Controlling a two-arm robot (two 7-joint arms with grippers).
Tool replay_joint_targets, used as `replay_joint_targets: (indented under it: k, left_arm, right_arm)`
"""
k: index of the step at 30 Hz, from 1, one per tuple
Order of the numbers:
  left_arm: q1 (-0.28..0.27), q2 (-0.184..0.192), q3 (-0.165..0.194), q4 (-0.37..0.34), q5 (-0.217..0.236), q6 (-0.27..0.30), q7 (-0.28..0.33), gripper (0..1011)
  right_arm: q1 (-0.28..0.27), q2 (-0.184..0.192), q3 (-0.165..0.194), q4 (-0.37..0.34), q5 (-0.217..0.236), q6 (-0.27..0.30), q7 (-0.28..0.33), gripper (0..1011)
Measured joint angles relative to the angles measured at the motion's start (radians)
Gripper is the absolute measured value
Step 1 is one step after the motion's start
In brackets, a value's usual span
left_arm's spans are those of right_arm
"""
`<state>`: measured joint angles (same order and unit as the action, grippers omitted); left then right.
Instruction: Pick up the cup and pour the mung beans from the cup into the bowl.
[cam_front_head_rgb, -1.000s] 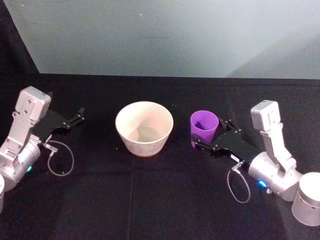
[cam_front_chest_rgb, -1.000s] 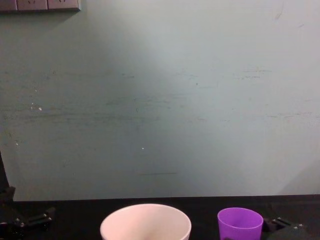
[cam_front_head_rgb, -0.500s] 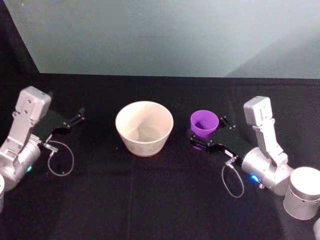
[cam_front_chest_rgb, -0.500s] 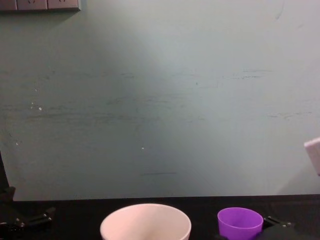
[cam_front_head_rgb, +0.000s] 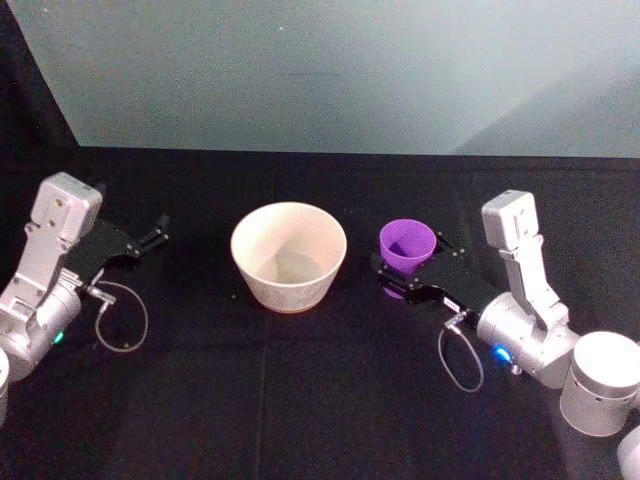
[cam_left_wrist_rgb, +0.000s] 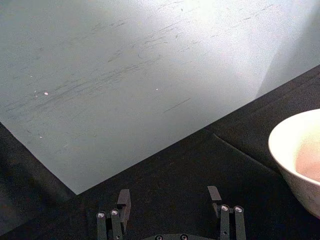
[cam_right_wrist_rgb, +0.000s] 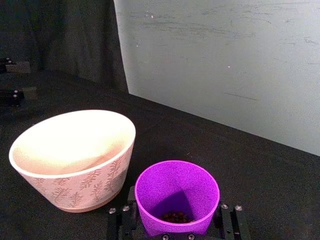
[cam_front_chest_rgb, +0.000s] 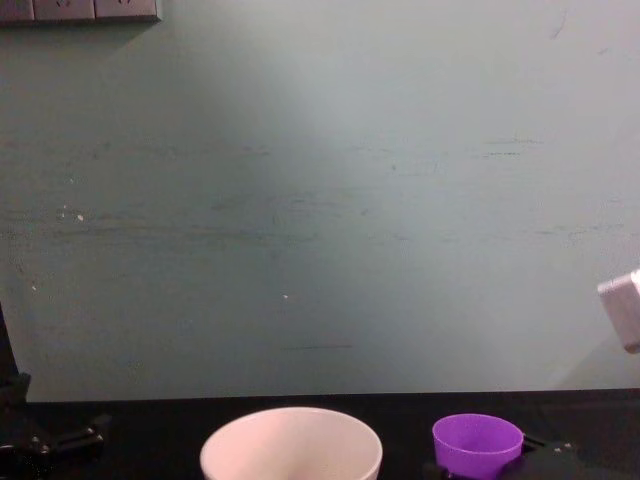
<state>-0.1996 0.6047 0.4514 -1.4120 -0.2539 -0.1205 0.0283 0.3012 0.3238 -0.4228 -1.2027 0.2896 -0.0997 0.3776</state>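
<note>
black cloth table (cam_front_head_rgb: 300, 400), scuffed teal wall (cam_front_head_rgb: 300, 70); right tool (cam_front_head_rgb: 410, 266) around cup (cam_front_head_rgb: 406, 243).

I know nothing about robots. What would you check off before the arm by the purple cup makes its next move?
1. Cup upright on the table: ok.
2. Mung beans in the cup: ok, dark beans lie at its bottom.
3. Right gripper placed around the cup: ok, one finger on each side.
4. Right gripper closed on the cup: not ok, it is open.
5. Bowl upright beside the cup, not touching it: ok.
6. Left gripper out of the way: ok, open and parked on the bowl's other side.
</note>
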Motion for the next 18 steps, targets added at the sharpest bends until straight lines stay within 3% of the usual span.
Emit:
replay_joint_targets:
  k: [4,9,18]
  left_arm:
    - [0.0,0.0,0.0,0.0,0.0,0.0,0.0,1000]
    - [0.0,0.0,0.0,0.0,0.0,0.0,0.0,1000]
    - [0.0,0.0,0.0,0.0,0.0,0.0,0.0,1000]
  right_arm:
    - [-0.006,-0.002,0.009,-0.012,-0.008,0.005,0.001,760]
    - [-0.022,0.006,0.025,-0.059,-0.014,0.015,0.001,734]
    - [-0.054,0.026,0.071,-0.205,-0.007,0.063,0.005,721]
